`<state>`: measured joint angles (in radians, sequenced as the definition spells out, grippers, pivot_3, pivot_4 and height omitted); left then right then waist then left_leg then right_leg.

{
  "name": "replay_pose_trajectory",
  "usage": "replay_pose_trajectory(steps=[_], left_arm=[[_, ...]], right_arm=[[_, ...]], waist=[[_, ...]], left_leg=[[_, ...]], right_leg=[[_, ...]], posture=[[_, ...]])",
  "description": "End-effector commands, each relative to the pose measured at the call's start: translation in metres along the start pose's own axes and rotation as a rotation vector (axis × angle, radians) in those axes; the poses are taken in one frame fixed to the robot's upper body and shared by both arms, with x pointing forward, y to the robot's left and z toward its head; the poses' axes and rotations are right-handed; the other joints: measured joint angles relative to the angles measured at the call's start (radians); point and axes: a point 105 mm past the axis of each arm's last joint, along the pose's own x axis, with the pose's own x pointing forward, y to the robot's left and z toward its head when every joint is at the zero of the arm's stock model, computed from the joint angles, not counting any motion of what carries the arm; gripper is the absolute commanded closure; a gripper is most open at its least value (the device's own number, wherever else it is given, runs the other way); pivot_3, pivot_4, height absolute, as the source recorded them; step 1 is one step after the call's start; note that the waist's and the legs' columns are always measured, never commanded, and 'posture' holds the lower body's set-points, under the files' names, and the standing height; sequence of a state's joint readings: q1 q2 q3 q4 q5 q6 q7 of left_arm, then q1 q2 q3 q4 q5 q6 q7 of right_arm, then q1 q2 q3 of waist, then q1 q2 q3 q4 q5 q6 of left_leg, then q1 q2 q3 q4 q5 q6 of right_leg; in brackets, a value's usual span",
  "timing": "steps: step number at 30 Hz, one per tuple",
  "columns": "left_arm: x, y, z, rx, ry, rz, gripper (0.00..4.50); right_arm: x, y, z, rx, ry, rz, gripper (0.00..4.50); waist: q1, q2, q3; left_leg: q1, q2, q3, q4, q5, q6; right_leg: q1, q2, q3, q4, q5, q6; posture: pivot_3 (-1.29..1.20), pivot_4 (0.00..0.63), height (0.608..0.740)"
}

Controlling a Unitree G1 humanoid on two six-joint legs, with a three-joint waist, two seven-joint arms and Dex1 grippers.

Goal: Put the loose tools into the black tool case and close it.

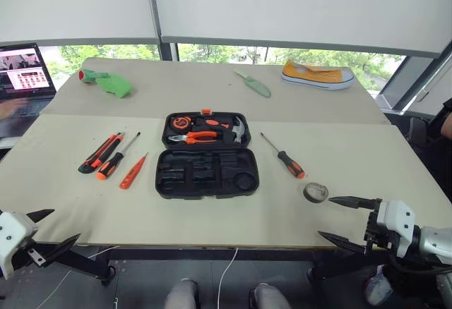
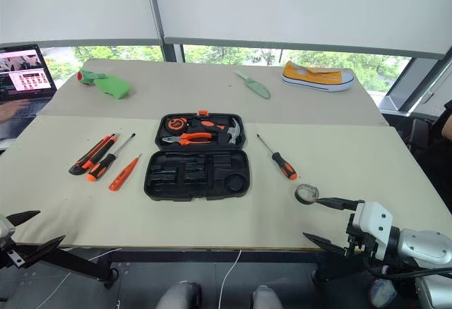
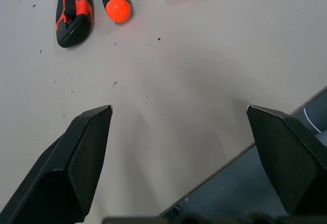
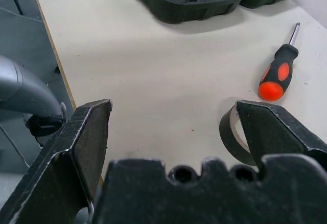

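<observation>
The black tool case [image 1: 206, 193] lies open mid-table, its far half holding orange-handled pliers, a hammer and a tape measure, its near half's slots empty. Left of it lie the utility knife [image 1: 99, 152], a screwdriver [image 1: 116, 157] and the slim orange tester screwdriver [image 1: 133, 171]. To the case's right sit a second screwdriver [image 1: 284, 156] and the grey tape roll [image 1: 316, 192]. My left gripper [image 1: 62, 226] hangs open at the front left edge, short of the knife [image 3: 74, 9]. My right gripper [image 1: 325, 217] is open, one finger just beside the tape roll [image 4: 230, 134].
At the back of the table lie a pale green trowel [image 1: 254, 83], a yellow sneaker [image 1: 318, 76] and a green object [image 1: 106, 82]. A laptop [image 1: 25, 73] with a person's hand at it stands far left. The table's front edge [image 1: 212, 245] runs between my grippers.
</observation>
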<state>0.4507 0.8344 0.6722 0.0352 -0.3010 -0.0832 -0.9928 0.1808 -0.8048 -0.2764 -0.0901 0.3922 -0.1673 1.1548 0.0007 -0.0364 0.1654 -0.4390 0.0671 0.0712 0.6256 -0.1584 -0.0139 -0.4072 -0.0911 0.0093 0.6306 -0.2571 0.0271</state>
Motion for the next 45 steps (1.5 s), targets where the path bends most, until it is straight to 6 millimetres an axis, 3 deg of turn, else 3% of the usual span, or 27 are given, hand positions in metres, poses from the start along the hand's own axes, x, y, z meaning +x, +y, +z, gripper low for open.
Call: replay_pose_trajectory(steps=[1, 4, 10, 14, 17, 26, 31, 36, 41, 44, 45], left_arm=[[-0.002, 0.007, 0.015, -0.034, -0.073, 0.042, 0.01], [-0.012, 0.021, 0.022, -0.185, -0.150, 0.175, 0.01], [-0.045, 0.020, -0.018, -0.428, -0.094, 0.448, 0.01], [-0.060, 0.021, -0.035, -0.577, -0.090, 0.558, 0.01], [-0.059, 0.022, -0.035, -0.653, -0.118, 0.578, 0.01], [0.012, 0.032, 0.041, -0.542, -0.125, 0.289, 0.01], [0.061, 0.039, 0.066, -0.588, -0.067, 0.240, 0.01], [0.100, 0.044, 0.071, -0.574, 0.001, 0.246, 0.01], [0.121, 0.053, 0.074, -0.529, 0.023, 0.259, 0.01], [0.131, 0.054, 0.077, -0.518, 0.011, 0.251, 0.64], [0.133, 0.054, 0.078, -0.523, 0.002, 0.247, 1.07]], right_arm=[[0.004, 0.002, 0.010, -0.007, -0.034, 0.030, 0.00], [0.020, 0.010, 0.043, -0.036, -0.221, 0.085, 0.00], [0.029, -0.010, 0.082, 0.030, -0.449, -0.065, 0.00], [0.031, -0.015, 0.093, 0.003, -0.507, -0.131, 0.00], [0.033, -0.012, 0.091, -0.022, -0.508, -0.137, 0.00], [0.032, -0.015, 0.095, -0.020, -0.526, -0.155, 0.00], [0.037, -0.013, 0.100, -0.031, -0.546, -0.136, 0.00], [0.040, -0.011, 0.097, -0.032, -0.534, -0.140, 0.00], [0.040, -0.009, 0.092, -0.031, -0.513, -0.151, 0.00], [0.039, -0.007, 0.090, -0.028, -0.506, -0.159, 0.00], [0.039, -0.006, 0.089, -0.027, -0.504, -0.159, 0.00]], waist=[[0.000, 0.000, 0.000], [-0.001, 0.000, 0.000], [-0.018, -0.001, -0.001], [-0.009, -0.004, -0.002], [0.001, -0.006, -0.004], [0.012, -0.009, -0.008], [0.010, -0.007, -0.009], [0.002, -0.007, -0.009], [-0.002, -0.007, -0.009], [0.000, -0.007, -0.009], [0.001, -0.007, -0.009]], left_leg=[[0.000, 0.000, 0.000, 0.000, 0.000, 0.000], [0.000, 0.001, 0.000, 0.000, 0.000, 0.000], [0.002, 0.001, 0.000, 0.001, 0.000, 0.000], [0.002, 0.001, 0.000, 0.001, 0.000, 0.000], [0.003, 0.001, -0.001, 0.001, -0.001, -0.001], [0.004, 0.002, 0.000, 0.001, -0.001, -0.002], [0.004, 0.001, 0.000, 0.002, -0.001, -0.001], [0.003, 0.001, 0.000, 0.002, 0.004, 0.007], [0.003, 0.001, 0.000, 0.001, 0.004, 0.007], [0.003, 0.001, 0.000, 0.001, 0.004, 0.007], [0.003, 0.001, 0.000, 0.002, 0.004, 0.007]], right_leg=[[0.000, 0.000, 0.000, 0.000, 0.000, 0.000], [0.000, 0.000, 0.000, 0.000, 0.000, 0.000], [0.002, 0.001, 0.001, 0.002, 0.000, 0.002], [0.001, 0.001, 0.000, 0.002, 0.000, 0.000], [-0.001, 0.000, -0.002, 0.001, -0.001, 0.002], [0.000, -0.001, -0.003, 0.001, 0.003, -0.004], [0.003, 0.000, -0.001, 0.003, 0.005, -0.005], [0.002, 0.003, 0.001, 0.006, 0.007, 0.003], [0.001, 0.003, 0.001, 0.010, 0.004, 0.002], [0.001, 0.003, 0.001, 0.011, 0.004, 0.002], [0.001, 0.003, 0.001, 0.011, 0.004, 0.002]], posture=[[0.00, 0.150, 0.740], [0.00, 0.150, 0.740], [0.00, 0.150, 0.740], [0.00, 0.150, 0.740], [0.00, 0.150, 0.740], [0.00, 0.150, 0.740], [0.00, 0.150, 0.740], [0.00, 0.150, 0.740], [0.00, 0.150, 0.740], [0.00, 0.150, 0.740], [0.00, 0.150, 0.740]])
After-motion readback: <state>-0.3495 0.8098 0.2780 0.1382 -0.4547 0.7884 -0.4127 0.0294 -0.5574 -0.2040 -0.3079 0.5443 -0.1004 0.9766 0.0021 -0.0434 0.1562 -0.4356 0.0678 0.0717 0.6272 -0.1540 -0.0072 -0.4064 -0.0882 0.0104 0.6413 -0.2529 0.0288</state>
